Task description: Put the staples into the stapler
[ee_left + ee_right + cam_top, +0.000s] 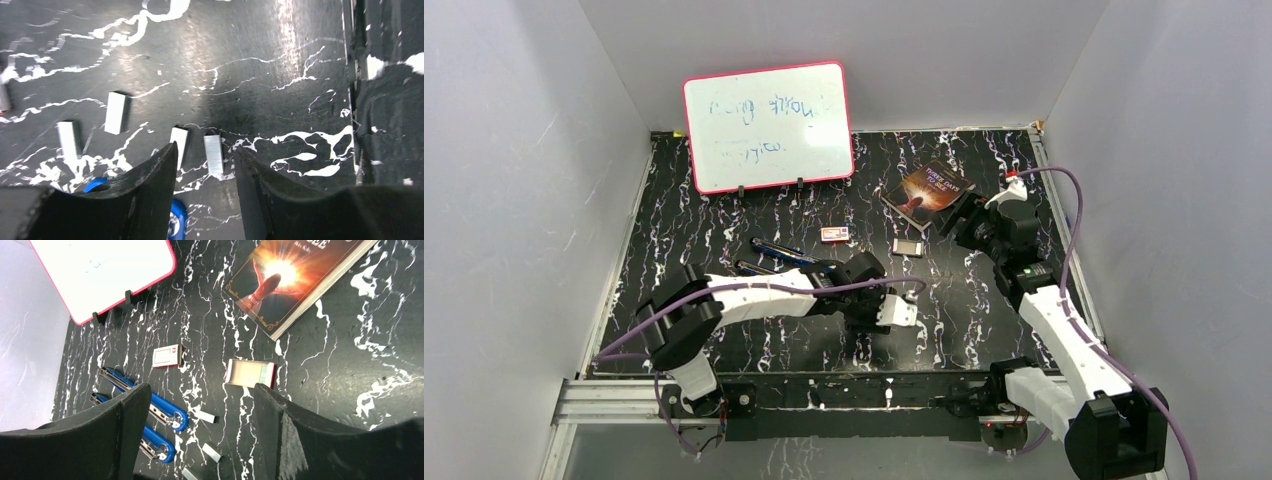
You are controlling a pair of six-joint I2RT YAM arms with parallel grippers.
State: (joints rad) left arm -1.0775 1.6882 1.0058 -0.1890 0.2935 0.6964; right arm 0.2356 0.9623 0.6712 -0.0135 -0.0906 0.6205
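left pincer low over the surface, jaws partly apart, gripping nothing; one strip of the staples lies flat just ahead of the gap, not touched; three more loose strips to its left; blue stapler lies opened just beside them; right pincer spread wide, empty, raised near the book

Black, white-veined marble-look tabletop between plain pale grey walls, soft glare on the glossy surface.
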